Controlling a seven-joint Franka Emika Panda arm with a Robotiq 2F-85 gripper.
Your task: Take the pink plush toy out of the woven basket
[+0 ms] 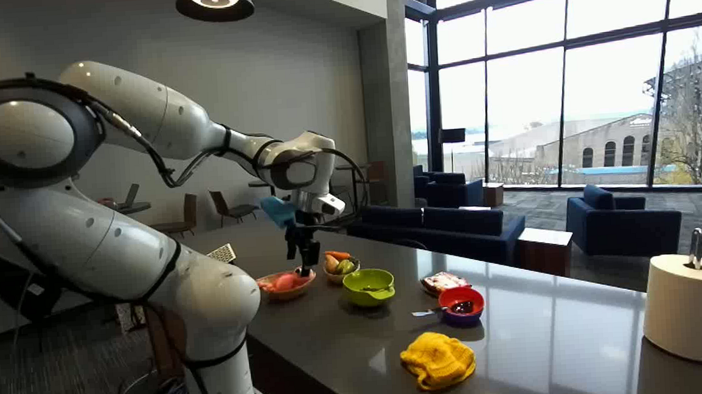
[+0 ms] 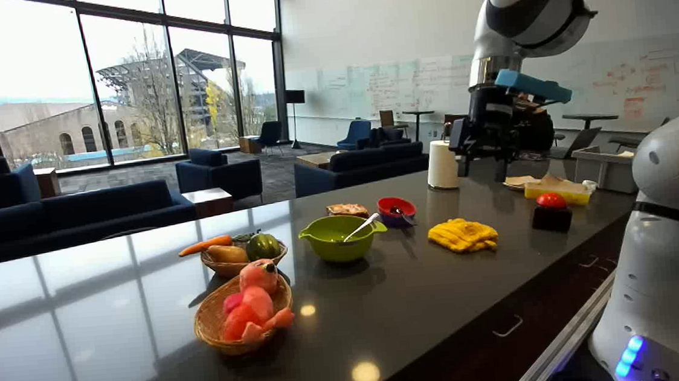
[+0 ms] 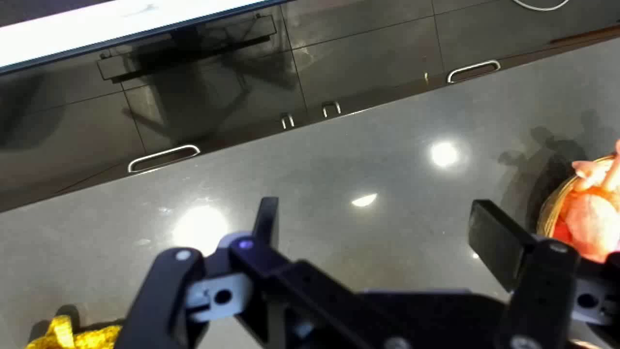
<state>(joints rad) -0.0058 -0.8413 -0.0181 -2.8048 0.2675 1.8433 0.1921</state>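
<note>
I find the pink plush toy (image 2: 256, 305) inside the woven basket (image 2: 210, 322); my hand (image 3: 380, 235) stands wide, well apart from the basket.

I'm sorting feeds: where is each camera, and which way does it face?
In an exterior view: near the paper roll, facing the toy along the counter; arm and tool show.
In an exterior view: at the toy's end, facing the paper roll past the green bowl; base, arm, tool show.
Wrist view: carried by the arm, facing down at the counter; open tool shows.
Both exterior views share toy, green bowl, paper roll.
</note>
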